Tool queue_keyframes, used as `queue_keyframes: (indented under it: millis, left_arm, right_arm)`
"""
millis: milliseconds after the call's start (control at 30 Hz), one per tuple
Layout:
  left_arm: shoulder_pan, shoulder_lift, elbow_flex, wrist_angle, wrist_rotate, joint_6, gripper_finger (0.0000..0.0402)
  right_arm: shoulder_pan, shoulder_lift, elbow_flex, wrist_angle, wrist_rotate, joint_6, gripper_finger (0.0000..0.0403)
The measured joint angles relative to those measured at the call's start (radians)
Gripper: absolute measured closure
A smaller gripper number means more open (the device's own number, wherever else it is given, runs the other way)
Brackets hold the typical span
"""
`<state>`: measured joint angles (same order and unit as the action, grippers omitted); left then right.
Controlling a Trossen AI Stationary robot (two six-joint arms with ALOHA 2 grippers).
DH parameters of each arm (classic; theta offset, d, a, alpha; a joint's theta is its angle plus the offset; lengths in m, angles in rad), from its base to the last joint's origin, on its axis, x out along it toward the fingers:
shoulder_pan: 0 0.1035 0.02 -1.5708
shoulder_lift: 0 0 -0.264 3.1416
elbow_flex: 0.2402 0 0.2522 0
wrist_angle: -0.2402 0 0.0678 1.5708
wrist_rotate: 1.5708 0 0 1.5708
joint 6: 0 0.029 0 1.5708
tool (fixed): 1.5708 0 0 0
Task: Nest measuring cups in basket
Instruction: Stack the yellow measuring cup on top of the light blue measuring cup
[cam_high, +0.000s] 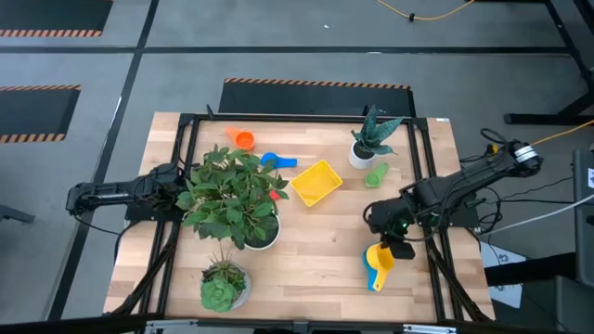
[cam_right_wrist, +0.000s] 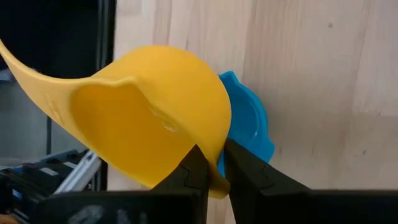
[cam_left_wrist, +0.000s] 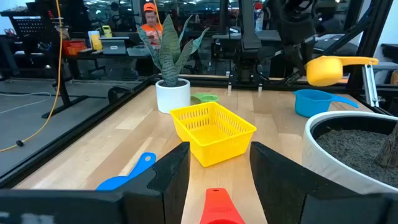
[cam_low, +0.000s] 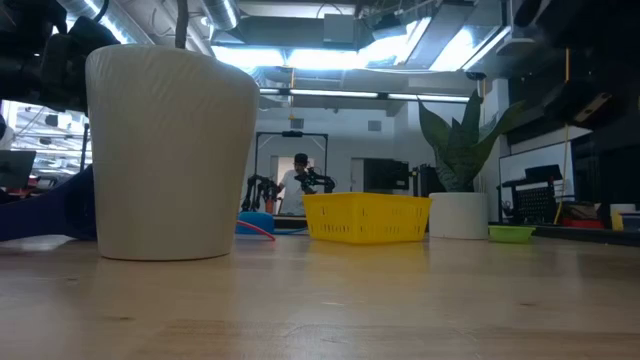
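Observation:
The yellow basket [cam_high: 316, 183] [cam_left_wrist: 211, 132] stands mid-table. On the wood around it lie an orange cup [cam_high: 243, 139], a blue cup [cam_high: 277, 160] [cam_left_wrist: 124, 178] and a green cup [cam_high: 376, 173] [cam_left_wrist: 205, 98]. My right gripper [cam_high: 399, 246] [cam_right_wrist: 214, 171] is near the right edge, shut on the yellow cup [cam_high: 379, 254] [cam_left_wrist: 328, 70], which hangs above the light blue cup [cam_high: 376, 277] [cam_right_wrist: 249, 124]. At the left edge my left gripper [cam_left_wrist: 217, 174] is open and level, half hidden by leaves in the high view. A red handle [cam_left_wrist: 217, 208] lies on the table just ahead of it. My right gripper pinches the yellow cup's bowl rim [cam_right_wrist: 208, 163], one finger on the inner side and one on the outer. The fingers slant down from the table's right side. The cup is lifted clear, tipped, its handle [cam_right_wrist: 31, 68] sticking out away from the fingers.
A large leafy plant in a white pot [cam_high: 237, 195] [cam_low: 170, 150] stands between my left arm and the basket. A snake plant pot [cam_high: 367, 148] [cam_low: 458, 215] is at the far side, a small succulent pot [cam_high: 223, 286] near the front. Black rails [cam_high: 432, 186] run along the table's sides.

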<state>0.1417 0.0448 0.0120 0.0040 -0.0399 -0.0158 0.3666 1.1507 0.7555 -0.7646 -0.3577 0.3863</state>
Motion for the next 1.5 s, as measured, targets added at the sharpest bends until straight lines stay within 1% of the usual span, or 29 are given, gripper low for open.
queue_keyframes:
  millis: [267,433,700,1133,1233,1333,1500]
  left_arm:
    - [0.0,0.0,0.0,0.0,0.0,0.0,0.0241]
    - [0.0,0.0,0.0,0.0,0.0,0.0,0.0241]
    - [0.0,0.0,0.0,0.0,0.0,0.0,0.0241]
    - [0.0,0.0,0.0,0.0,0.0,0.0,0.0241]
    - [0.0,0.0,0.0,0.0,0.0,0.0,0.0241]
    - [0.0,0.0,0.0,0.0,0.0,0.0,0.0241]
    - [0.0,0.0,0.0,0.0,0.0,0.0,0.0241]
  right_arm:
    - [0.011,0.068,0.0,-0.048,0.0,-0.03,0.036]
    - [0.011,0.091,0.0,-0.046,0.0,-0.055,0.0359]
    - [0.011,0.093,0.0,-0.05,0.0,-0.049,0.0343]
    - [0.009,0.093,0.0,-0.052,0.0,-0.047,0.0339]
    - [0.009,0.093,0.0,-0.052,0.003,-0.019,0.033]
    - [0.009,0.093,0.0,-0.052,0.027,0.023,0.0315]
    - [0.009,0.093,0.0,-0.052,0.031,0.024,0.029]
